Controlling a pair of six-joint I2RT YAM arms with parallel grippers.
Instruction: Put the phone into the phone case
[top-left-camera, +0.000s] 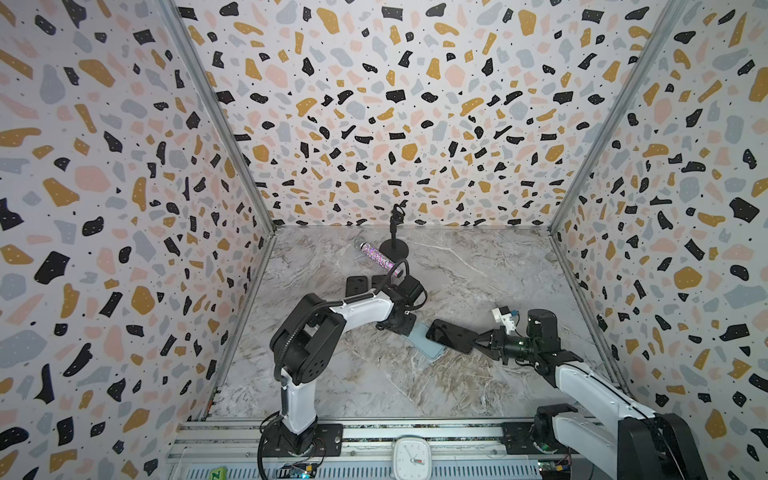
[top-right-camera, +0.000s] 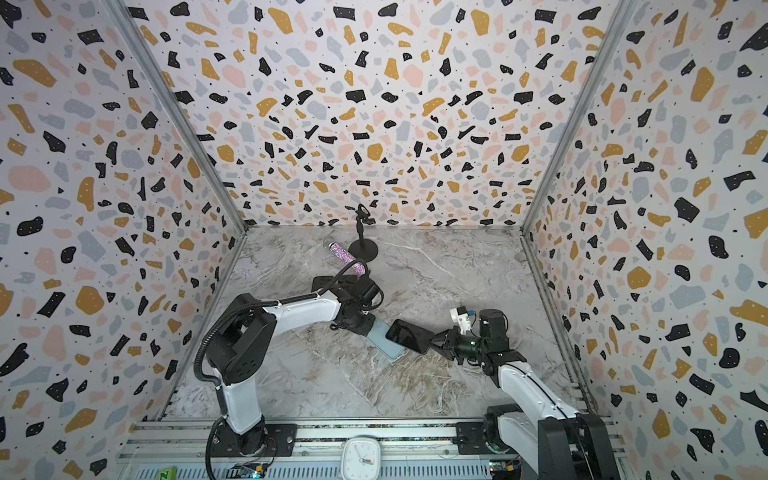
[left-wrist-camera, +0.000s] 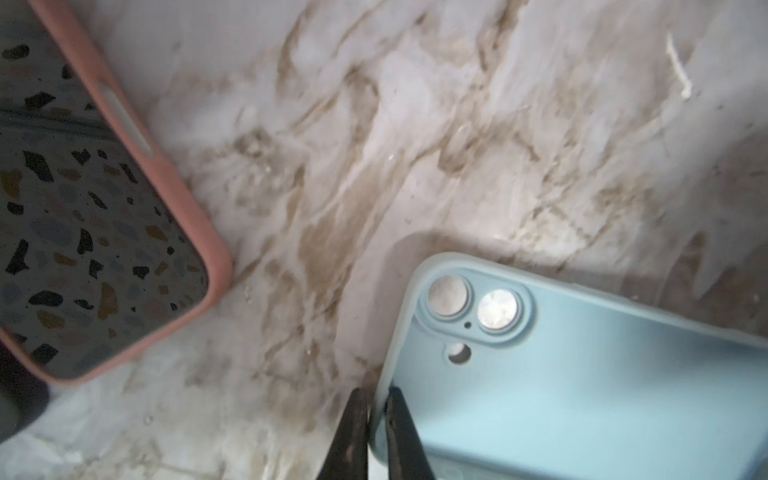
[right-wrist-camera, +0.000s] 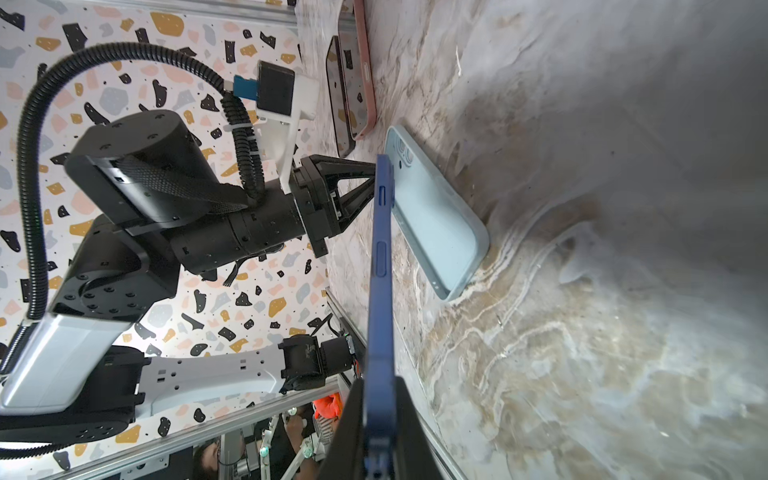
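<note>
**Bimanual cell, marbled grey-and-brown worktop (top-left-camera: 478, 266).** The light-blue soft phone case (top-left-camera: 432, 348) (top-right-camera: 384, 340) lies flat on the worktop with its open side up. In the left wrist view the marble shows through the camera cut-outs at one end of the case.

**Left gripper (left-wrist-camera: 377, 392).** The jaws stand almost together and pinch the case's rim just beside the camera cut-outs. One finger is inside the case and one is outside it.

**Right gripper (top-left-camera: 478, 343) (top-right-camera: 432, 341).** It is clamped on the short end of the dark-blue phone with a glossy black screen (top-left-camera: 452, 336) (top-right-camera: 409, 336). The phone is held off the worktop, screen up, over the case. In both top views it overlaps the case's long edge. In the right wrist view the phone (right-wrist-camera: 380, 249) is seen edge-on between the two fingers, and its far end overlaps the case's edge.

**Surroundings.**
- A phone in a pink case (left-wrist-camera: 187, 208) lies screen up just beyond the camera end of the light-blue case.
- A dark phone-shaped slab (right-wrist-camera: 338, 104) lies beside the pink-cased phone.
- A glitter-covered cylinder (top-left-camera: 378, 258) lies on its side farther beyond that end.
- A black stand with a round base (top-left-camera: 395, 248) is upright near the cylinder.
- A white square clock (top-left-camera: 411, 457) sits on the rail, well apart from the case on its opposite side.
</note>
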